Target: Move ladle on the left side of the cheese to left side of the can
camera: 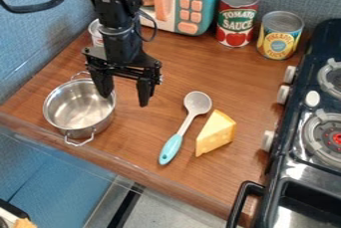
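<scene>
The black gripper [124, 97] hangs at the left of the counter, open and empty, its left finger over the rim of the metal pot. To its right, a ladle [183, 127] with a grey head and light blue handle lies on the wood, head toward the back. Just right of the ladle sits a yellow cheese wedge [216, 133]. Two cans stand at the back right: a red tomato sauce can [237, 18] and, right of it, a yellow and blue pineapple can [279, 36]. Another can [96, 33] is partly hidden behind the arm.
A steel pot [80, 106] with two handles stands at the left near the front edge. At the back is a toy microwave [193, 3] in teal and orange. A dark stove [303, 137] with knobs lines the right side. The counter's front edge [126, 168] runs diagonally.
</scene>
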Robot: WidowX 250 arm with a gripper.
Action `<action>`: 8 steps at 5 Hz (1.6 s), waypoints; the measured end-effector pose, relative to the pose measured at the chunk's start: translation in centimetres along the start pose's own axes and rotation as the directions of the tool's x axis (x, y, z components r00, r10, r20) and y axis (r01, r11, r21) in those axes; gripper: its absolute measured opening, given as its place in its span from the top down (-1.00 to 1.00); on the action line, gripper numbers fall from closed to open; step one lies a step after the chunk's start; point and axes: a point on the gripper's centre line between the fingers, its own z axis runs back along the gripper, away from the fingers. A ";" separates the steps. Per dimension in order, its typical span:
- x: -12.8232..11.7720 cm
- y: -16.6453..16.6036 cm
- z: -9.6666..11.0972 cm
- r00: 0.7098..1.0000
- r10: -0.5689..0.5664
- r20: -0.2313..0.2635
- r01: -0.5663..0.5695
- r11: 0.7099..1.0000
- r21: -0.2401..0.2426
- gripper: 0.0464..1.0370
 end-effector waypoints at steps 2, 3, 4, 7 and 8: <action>-1.4 -2.5 -1.5 0.997 -0.052 -0.051 0.052 0.999 -0.005 -0.92; -2.0 -4.3 -1.6 0.996 -0.079 -0.034 0.079 0.997 0.002 -0.92; -2.3 -5.4 -1.7 0.995 -0.100 -0.025 0.101 0.995 0.017 -0.92; -4.0 -7.4 -5.2 0.989 -0.113 -0.094 0.116 0.993 0.027 -0.82; -4.1 -7.7 -5.4 0.988 -0.125 -0.089 0.128 0.991 0.025 -0.25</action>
